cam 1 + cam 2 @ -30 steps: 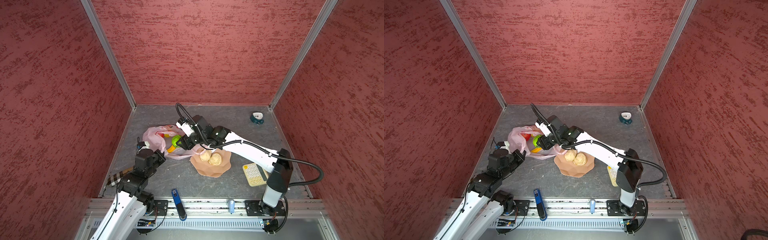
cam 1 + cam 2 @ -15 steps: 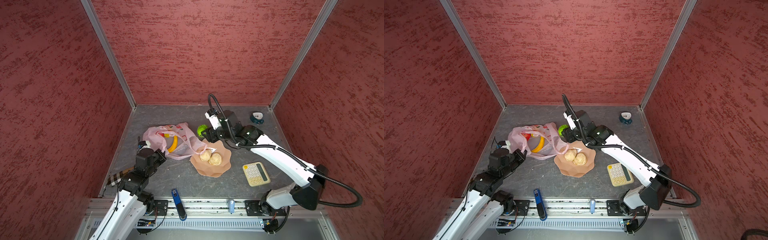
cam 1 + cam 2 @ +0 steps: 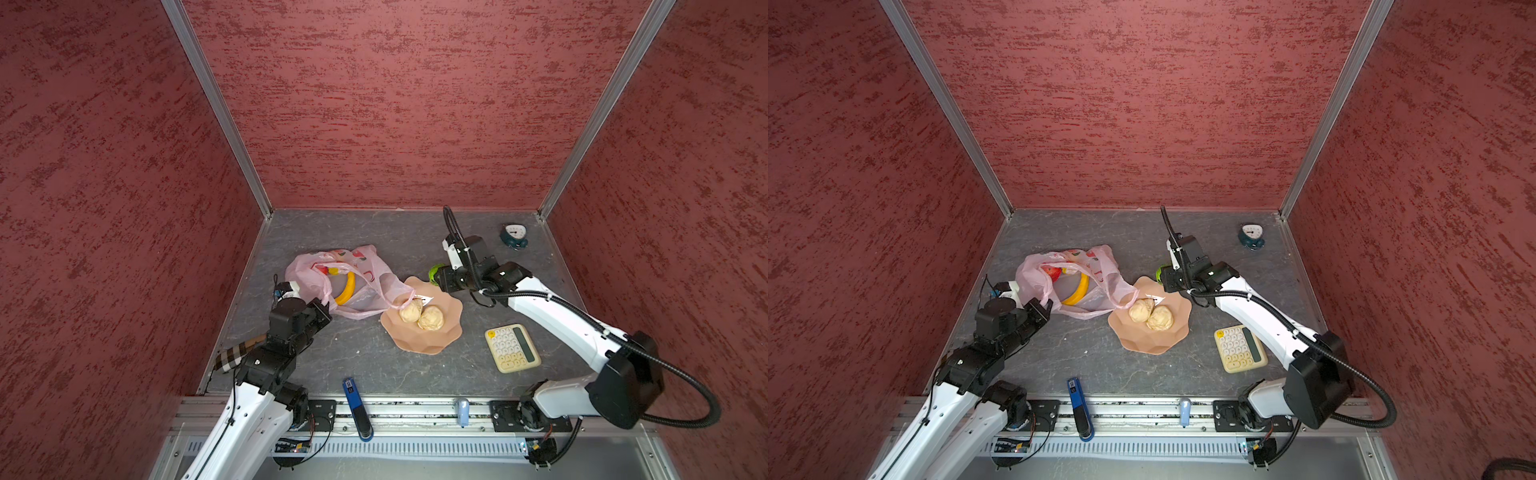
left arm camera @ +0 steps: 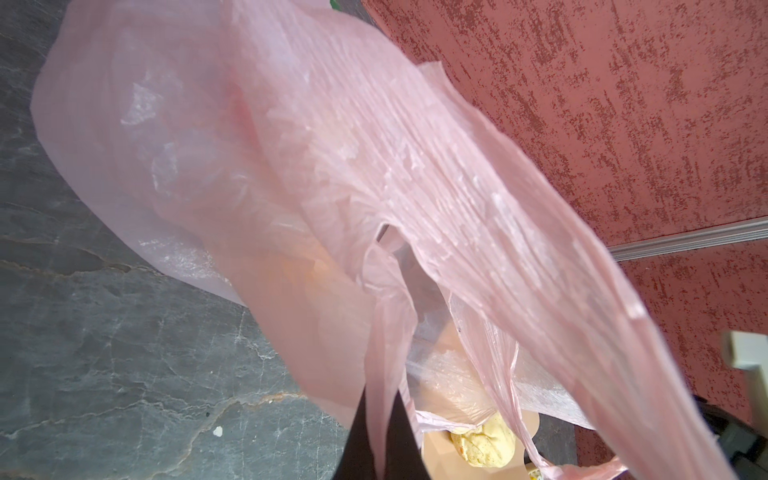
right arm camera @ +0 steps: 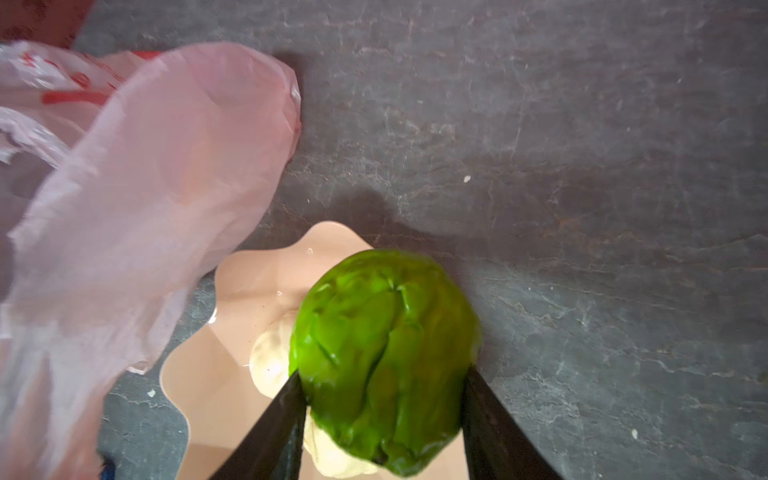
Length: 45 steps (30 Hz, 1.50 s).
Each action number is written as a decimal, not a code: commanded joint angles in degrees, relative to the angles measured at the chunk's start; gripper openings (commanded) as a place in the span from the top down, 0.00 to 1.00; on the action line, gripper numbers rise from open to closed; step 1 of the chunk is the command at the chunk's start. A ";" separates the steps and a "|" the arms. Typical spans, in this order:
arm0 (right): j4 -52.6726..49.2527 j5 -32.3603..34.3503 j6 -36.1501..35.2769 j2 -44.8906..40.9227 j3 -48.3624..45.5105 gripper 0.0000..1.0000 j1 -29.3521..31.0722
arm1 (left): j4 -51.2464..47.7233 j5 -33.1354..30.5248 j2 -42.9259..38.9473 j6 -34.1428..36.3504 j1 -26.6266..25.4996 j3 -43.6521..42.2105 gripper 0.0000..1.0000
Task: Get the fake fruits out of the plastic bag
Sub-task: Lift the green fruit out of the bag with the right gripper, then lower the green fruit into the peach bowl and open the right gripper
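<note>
The right gripper (image 5: 380, 386) has its two black fingers clamped on the sides of a lumpy green plastic fruit (image 5: 386, 353), held clear of the grey table (image 5: 582, 124). Just beneath it, and a little back toward that arm's base, is the peach scalloped bowl (image 3: 428, 343). In both top views the fruit (image 3: 435, 272) (image 3: 1160, 272) hangs over the bowl's far rim, not its middle. Two beige lumpy balls (image 3: 1141, 309) lie touching in the bowl, so I'd judge the drop needs a short pull toward the base, then a lowering beside them. Further to that gripper's left the thin pale-pink plastic bag (image 3: 303, 270) lies crumpled on the table, mouth open, one handle reaching the bowl's rim. Inside show a long yellow banana (image 3: 347, 289), its length running away from the left gripper (image 3: 323, 309), and a red fruit (image 3: 322, 270) beside its far end. The left gripper (image 4: 382, 440) is pressed together on a fold of the bag's near edge; it is nearer the banana, but occupied.
</note>
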 commanded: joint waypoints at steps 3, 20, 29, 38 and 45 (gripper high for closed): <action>5.97 -1.20 1.25 3.34 -1.59 0.68 -0.32 | -0.78 0.11 -0.46 1.06 0.59 -0.77 0.93; 8.84 -5.91 1.91 7.41 -4.34 0.66 -0.14 | -0.84 1.45 -0.80 0.90 1.90 -1.62 0.93; 10.24 -7.05 2.87 8.91 -5.85 0.64 0.25 | -1.29 1.49 -1.22 0.92 2.25 -1.50 0.93; 11.18 -7.27 3.62 9.32 -7.14 0.58 0.49 | -1.95 1.62 -1.81 0.97 2.31 -1.32 0.93; 11.38 -7.05 3.89 9.57 -7.30 0.51 0.65 | -2.29 1.70 -2.20 0.98 2.34 -1.41 0.93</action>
